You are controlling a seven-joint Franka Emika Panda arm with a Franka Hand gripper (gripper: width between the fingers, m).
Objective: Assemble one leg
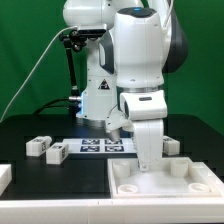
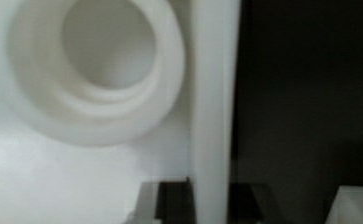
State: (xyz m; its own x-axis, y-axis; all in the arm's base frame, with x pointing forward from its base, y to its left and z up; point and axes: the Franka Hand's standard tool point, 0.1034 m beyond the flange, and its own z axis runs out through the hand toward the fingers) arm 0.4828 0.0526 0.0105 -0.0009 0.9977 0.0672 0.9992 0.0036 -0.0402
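White panel lies flat on the table, its edge clamped in the end effector (image 2: 212,203).

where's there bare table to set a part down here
Bare black table lies in front of the marker board, between the two legs on the exterior view's left and the white panel. Crowded: the panel's back edge, where the end effector hangs low beside another leg.

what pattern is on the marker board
Black-and-white square tags on the marker board; best in the exterior view.
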